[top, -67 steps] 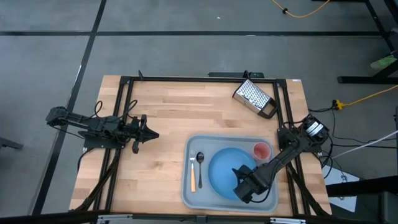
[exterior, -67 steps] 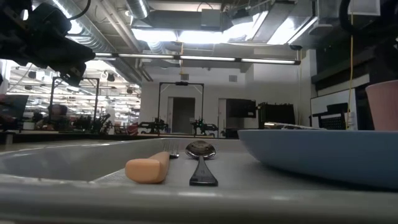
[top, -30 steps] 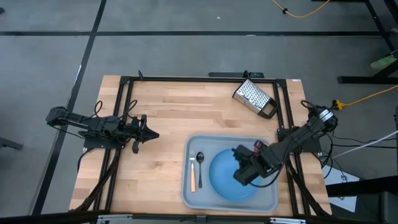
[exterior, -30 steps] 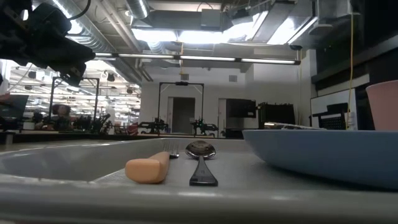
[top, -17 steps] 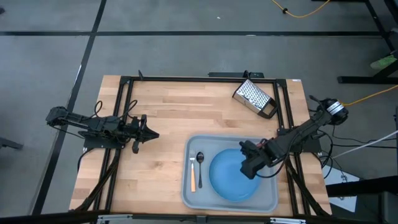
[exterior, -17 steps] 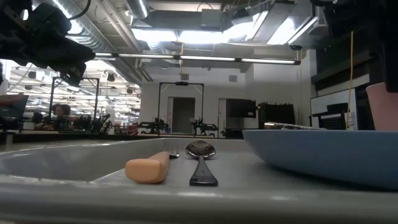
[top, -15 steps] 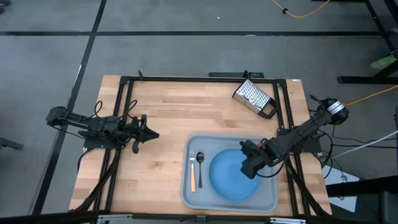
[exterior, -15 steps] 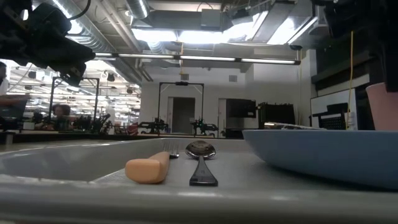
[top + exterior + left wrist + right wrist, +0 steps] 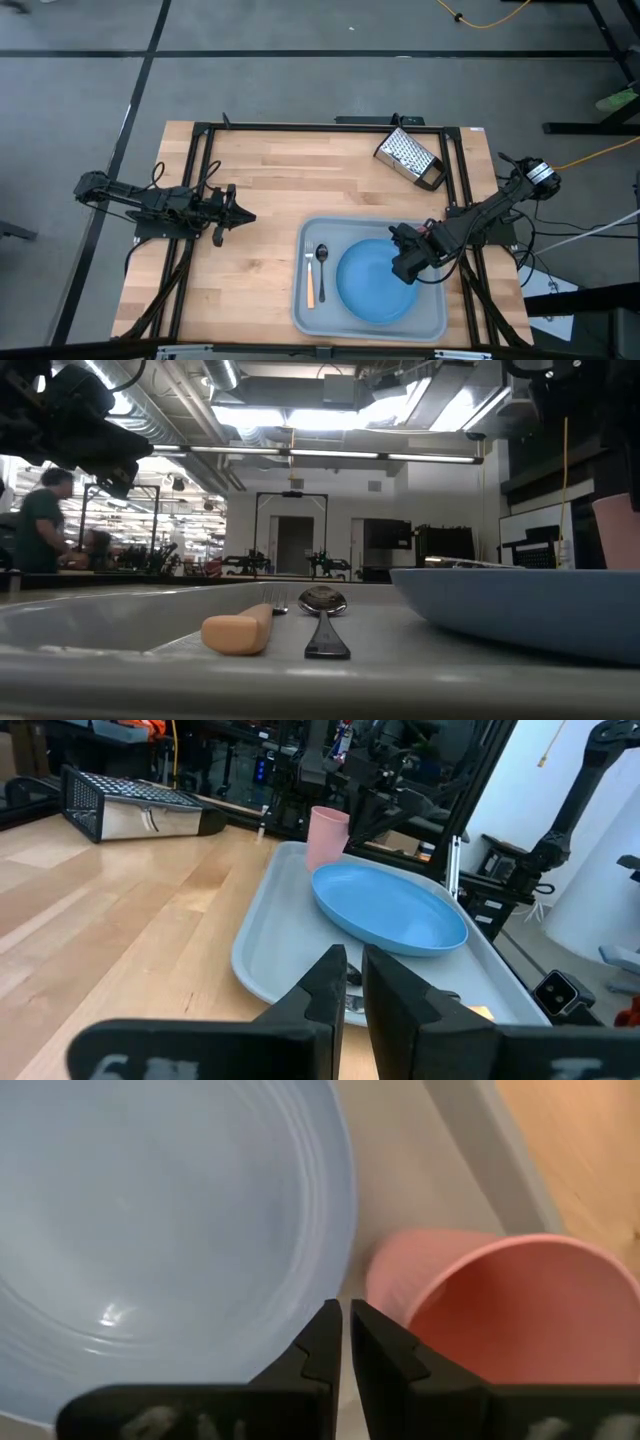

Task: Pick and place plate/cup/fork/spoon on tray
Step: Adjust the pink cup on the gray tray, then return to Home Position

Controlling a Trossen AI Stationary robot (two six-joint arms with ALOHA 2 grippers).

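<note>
The grey-blue tray [image 9: 345,232] lies at the table's near right. On it rest the light-blue plate [image 9: 368,285], the orange-handled fork [image 9: 310,283] and the dark spoon [image 9: 322,256], fork and spoon side by side left of the plate. The pink cup [image 9: 500,1295] stands upright on the tray at the plate's far right; my right arm hides it in the high view. My right gripper [image 9: 345,1315] is shut and points down over the gap between plate and cup, touching nothing. My left gripper [image 9: 245,216] is shut, level, over the table's left side.
A metal box grater [image 9: 410,158] lies on its side at the table's far right. Bare wood [image 9: 270,170] spreads between the grater, the left arm and the tray. A person stands far off in the room [image 9: 40,525] in the low view.
My right gripper has moved from over the plate's near part toward the table's far side and risen, stopping above the plate's rim beside the cup. It has stayed shut. Plate, cup, fork and spoon have kept their places.
</note>
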